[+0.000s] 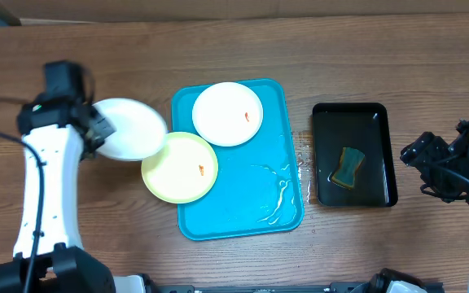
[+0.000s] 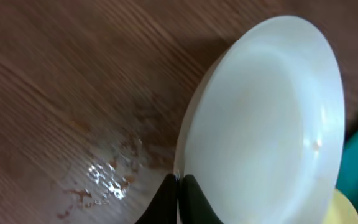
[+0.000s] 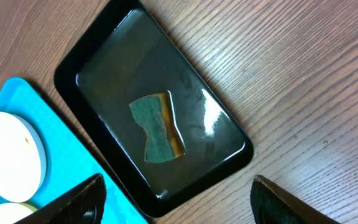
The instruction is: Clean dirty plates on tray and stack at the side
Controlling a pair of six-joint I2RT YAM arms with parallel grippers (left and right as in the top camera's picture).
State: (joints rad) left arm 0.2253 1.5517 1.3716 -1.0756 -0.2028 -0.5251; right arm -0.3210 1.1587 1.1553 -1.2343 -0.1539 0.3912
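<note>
The left claw [image 2: 179, 186] is clenched on one white plate [image 2: 266, 124] by its rim. To its right, the turquoise tray [image 1: 243, 213] holds another white plate [image 1: 227, 114] and a yellow-green plate [image 1: 179, 167]. The right claw [image 3: 176, 186] hangs released, with the black tray [image 3: 86, 62] ahead of it holding a sponge [image 3: 157, 127].

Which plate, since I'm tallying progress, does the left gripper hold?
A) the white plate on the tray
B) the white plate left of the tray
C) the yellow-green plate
B: the left gripper is shut on the rim of the white plate, which is left of the turquoise tray.
</note>
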